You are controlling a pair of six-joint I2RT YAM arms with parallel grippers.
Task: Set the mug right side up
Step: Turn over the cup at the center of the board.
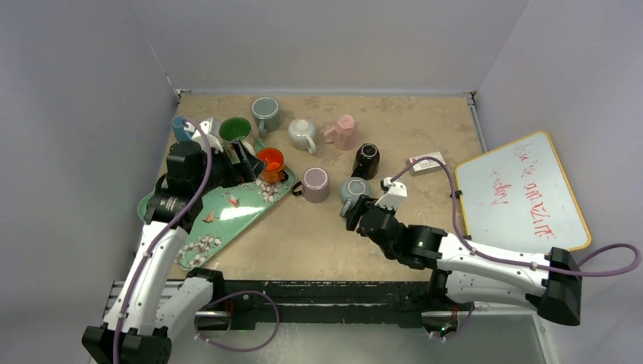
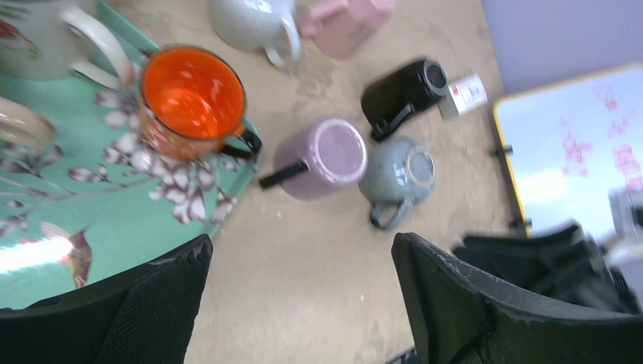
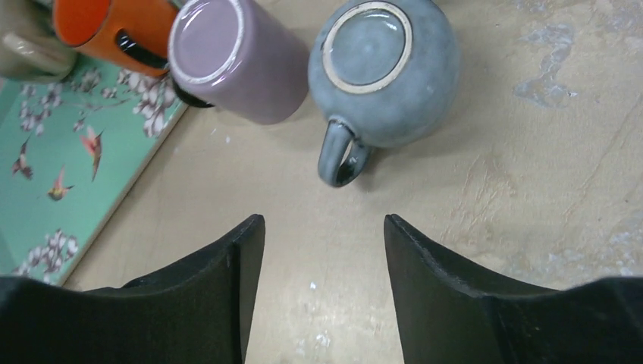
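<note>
Your right hand (image 3: pixel 322 227) has its fingers apart with nothing between them, only bare worktop (image 3: pixel 531 189). Just ahead of it stands the grey-blue mug (image 3: pixel 383 68), upside down, base ring up, its handle pointing back toward the hand. The right wrist view shows you that handle clearly. Near the mug's left side is a lilac mug (image 3: pixel 235 61), also base up, and it crowds that flank. Your left hand (image 2: pixel 299 254) is likewise spread and empty, hanging over the edge of the teal floral tray (image 2: pixel 114 220), where an orange mug (image 2: pixel 193 95) sits upright. The left wrist view adds a black mug (image 2: pixel 402 91) standing upside down just beyond the grey-blue one. From above, you also see a whiteboard (image 1: pixel 523 193) at the right edge.
</note>
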